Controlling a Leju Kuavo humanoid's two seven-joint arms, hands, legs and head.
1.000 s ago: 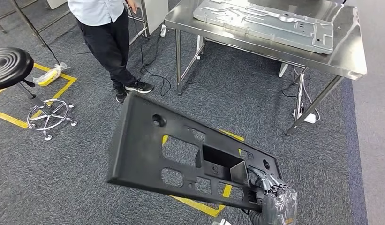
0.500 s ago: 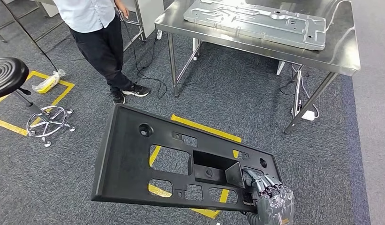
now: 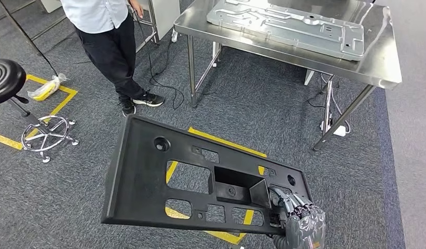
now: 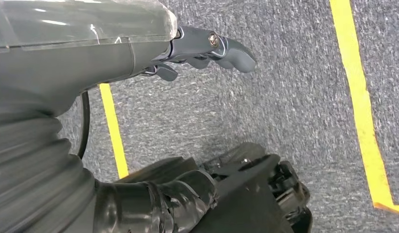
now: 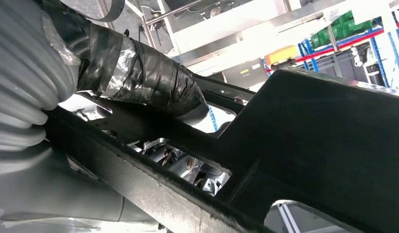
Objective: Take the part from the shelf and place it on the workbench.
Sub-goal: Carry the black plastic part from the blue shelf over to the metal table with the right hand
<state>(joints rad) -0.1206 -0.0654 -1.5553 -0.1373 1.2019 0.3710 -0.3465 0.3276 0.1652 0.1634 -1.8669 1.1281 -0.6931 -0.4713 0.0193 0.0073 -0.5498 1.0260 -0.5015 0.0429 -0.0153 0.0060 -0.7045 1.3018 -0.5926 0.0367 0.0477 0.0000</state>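
So, quick rundown, everything placed off the workbench:

Right hand (image 3: 303,228): fingers wrapped over the near-right edge of the black part (image 3: 148,176), some poking through a cutout, so it's got a proper hold. In the right wrist view the part (image 5: 323,145) sits right against the hand (image 5: 139,77).

Left hand (image 4: 207,46): hanging over the grey carpet, fingers only loosely curled and apart, nothing in them.

Part: a big flat black plastic panel with rectangular cutouts and a boxy recess, held out tilted above the floor, well short of the workbench and lower than its top.

Workbench (image 3: 376,67): stainless steel, sitting ahead and to the right of the part.

Metal panel (image 3: 288,23): silvery stamped sheet lying flat on the workbench top.

Floor tape (image 3: 229,142): yellow lines on the carpet, partly under the part, in front of the workbench.

Person (image 3: 109,46): standing left of the workbench, light shirt, dark trousers.

Stool (image 3: 8,80): black round seat, chrome wheeled base, far left of the workbench.
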